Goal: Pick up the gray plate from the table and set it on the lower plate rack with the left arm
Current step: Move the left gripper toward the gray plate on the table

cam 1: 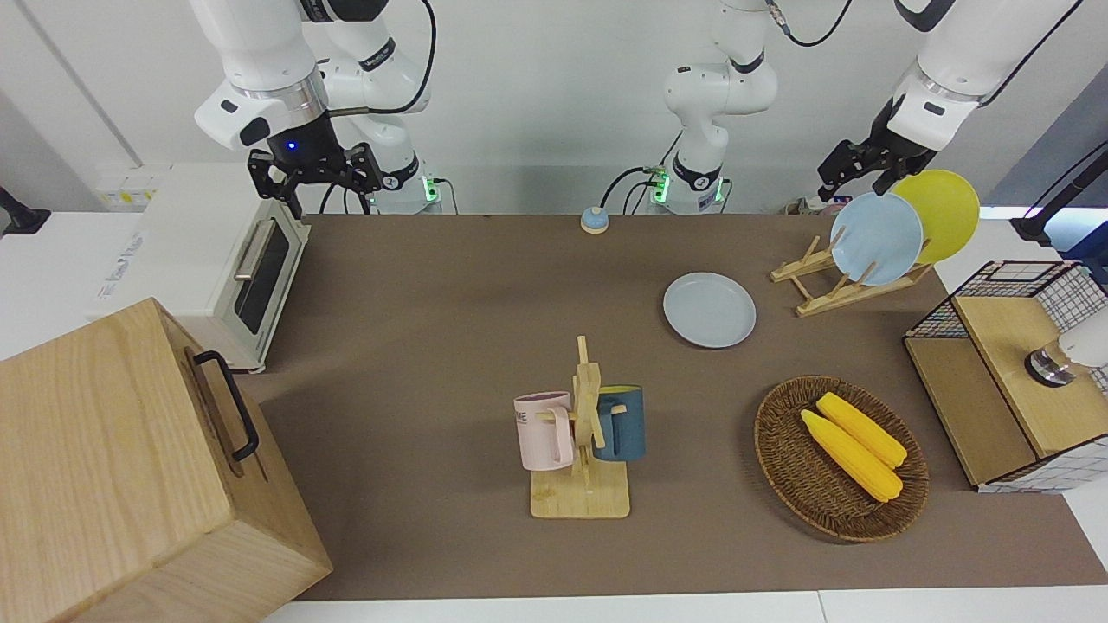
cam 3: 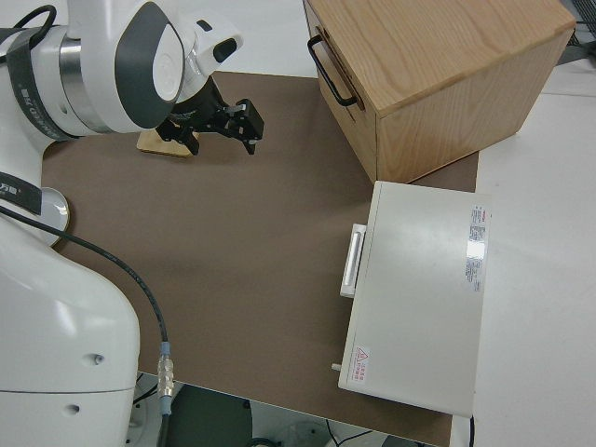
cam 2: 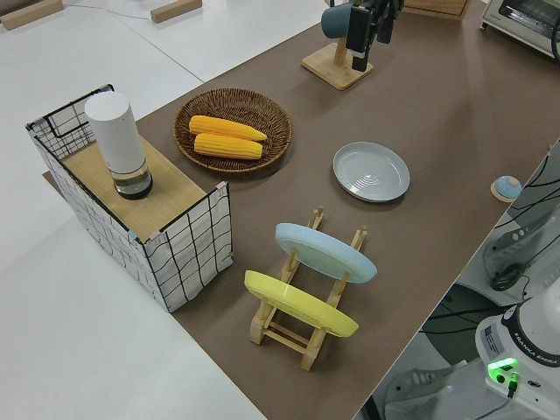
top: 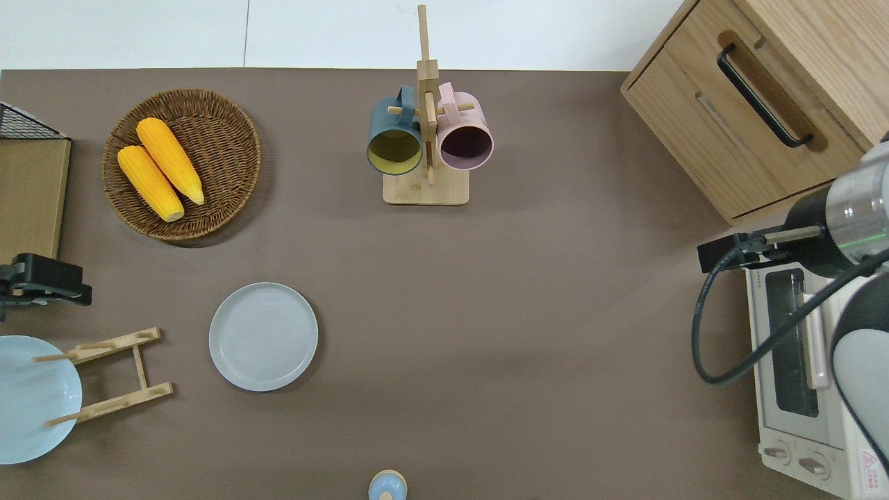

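Note:
The gray plate (cam 1: pixel 710 310) lies flat on the brown table (cam 1: pixel 433 346), beside the lower plate rack (cam 1: pixel 844 292). It also shows in the overhead view (top: pixel 263 336) and the left side view (cam 2: pixel 371 171). The rack (top: pixel 84 354) holds a light-blue plate (cam 1: pixel 876 238) and a yellow plate (cam 1: pixel 939 201) on edge. Its pegs nearest the gray plate are bare. My left gripper (cam 1: pixel 855 182) hangs open and empty in the air over the mat's end, between the rack and the wire shelf (top: pixel 42 285). My right gripper (cam 1: pixel 313 177) is parked and open.
A wicker basket (cam 1: pixel 783 450) with two corn cobs is farther from the robots than the gray plate. A wooden mug stand (cam 1: pixel 582 433) holds a pink and a blue mug. A wire shelf (cam 1: pixel 1008 381), a toaster oven (cam 1: pixel 251 277), a wooden cabinet (cam 1: pixel 130 467) and a bell (cam 1: pixel 594 220) stand around.

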You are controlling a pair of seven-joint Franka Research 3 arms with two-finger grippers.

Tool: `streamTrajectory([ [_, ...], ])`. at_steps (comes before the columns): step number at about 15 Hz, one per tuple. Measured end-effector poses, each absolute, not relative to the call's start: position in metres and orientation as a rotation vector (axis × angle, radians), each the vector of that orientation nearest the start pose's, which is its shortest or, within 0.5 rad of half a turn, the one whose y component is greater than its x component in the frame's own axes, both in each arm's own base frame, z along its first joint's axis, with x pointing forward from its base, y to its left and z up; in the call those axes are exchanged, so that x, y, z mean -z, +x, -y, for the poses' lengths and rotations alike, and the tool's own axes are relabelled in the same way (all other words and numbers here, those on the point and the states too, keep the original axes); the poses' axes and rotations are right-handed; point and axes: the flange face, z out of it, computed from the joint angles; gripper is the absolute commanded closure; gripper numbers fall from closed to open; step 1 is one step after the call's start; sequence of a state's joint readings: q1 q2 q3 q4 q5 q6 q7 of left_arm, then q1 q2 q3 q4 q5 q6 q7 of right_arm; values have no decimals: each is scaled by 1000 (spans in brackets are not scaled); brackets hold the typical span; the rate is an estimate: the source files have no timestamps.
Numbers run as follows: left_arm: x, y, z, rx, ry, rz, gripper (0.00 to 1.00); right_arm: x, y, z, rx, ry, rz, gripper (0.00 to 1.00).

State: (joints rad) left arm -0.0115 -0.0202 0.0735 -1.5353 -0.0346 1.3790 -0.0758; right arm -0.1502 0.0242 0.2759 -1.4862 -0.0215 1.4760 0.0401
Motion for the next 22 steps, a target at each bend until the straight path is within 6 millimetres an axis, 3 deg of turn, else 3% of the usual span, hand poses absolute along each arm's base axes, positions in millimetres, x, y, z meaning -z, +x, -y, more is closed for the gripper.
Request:
streamTrajectory([
  [10, -614, 534, -36, -260, -3144, 281, 9, -643, 549, -65, -51, -3156, 133, 17],
  [16, -560, 535, -25, -236, -3139, 321, 9, -643, 549, -65, -51, -3156, 133, 17],
  [22, -492, 523, -19, -203, -3136, 350, 9, -643, 549, -65, -51, -3156, 133, 17],
])
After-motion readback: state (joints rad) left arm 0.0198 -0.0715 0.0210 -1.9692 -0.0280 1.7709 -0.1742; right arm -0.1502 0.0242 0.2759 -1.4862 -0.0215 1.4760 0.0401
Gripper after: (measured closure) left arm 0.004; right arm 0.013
